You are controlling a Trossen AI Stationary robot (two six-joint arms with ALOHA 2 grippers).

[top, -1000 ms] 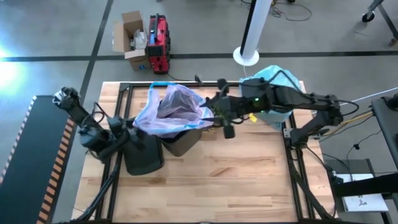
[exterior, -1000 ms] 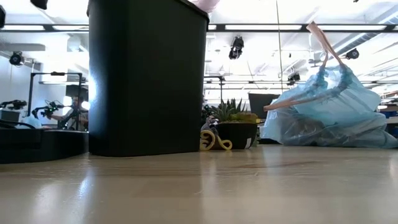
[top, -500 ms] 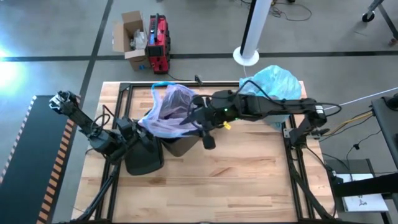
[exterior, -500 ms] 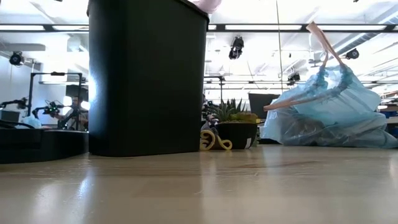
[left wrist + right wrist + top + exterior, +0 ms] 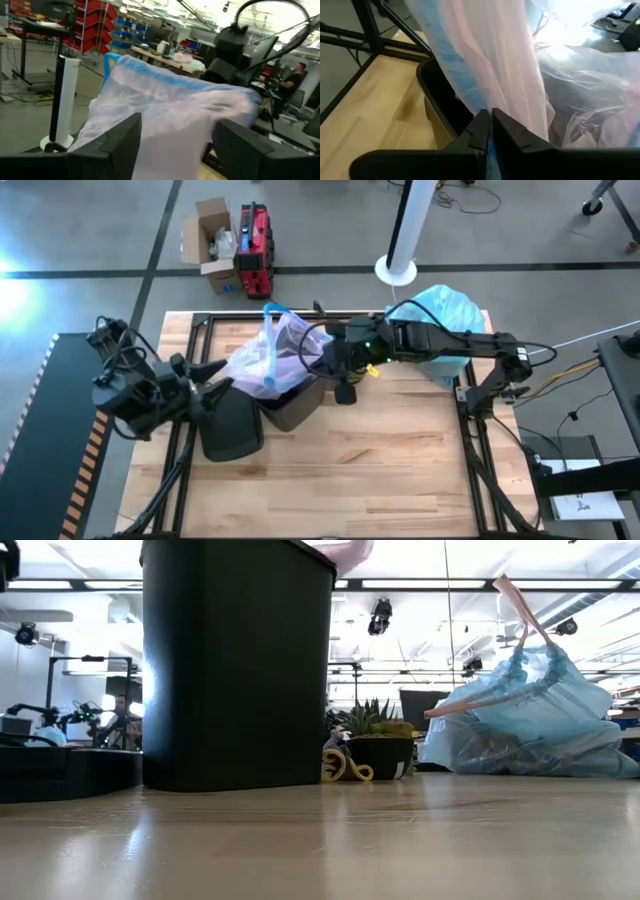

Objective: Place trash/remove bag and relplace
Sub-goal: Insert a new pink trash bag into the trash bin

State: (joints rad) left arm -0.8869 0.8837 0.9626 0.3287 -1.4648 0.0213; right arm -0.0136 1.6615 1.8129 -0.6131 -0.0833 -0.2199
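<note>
Wooden table [image 5: 380, 450] carries a black bin [image 5: 290, 405] with a pinkish bag [image 5: 285, 350], whose edge the right gripper [image 5: 490, 131] pinches at 3 o'clock, while the left gripper [image 5: 175, 140] stands released at 9 o'clock.

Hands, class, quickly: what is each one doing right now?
Left hand: open, holding nothing, facing the pinkish bag.
Right hand: shut on the pinkish bag's edge above the bin.

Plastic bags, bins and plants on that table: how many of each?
Plastic bags: 2, a pink one and a blue one
Bins: 1, the black one under the pink bag
Potted plants: 1
Total: 4
</note>
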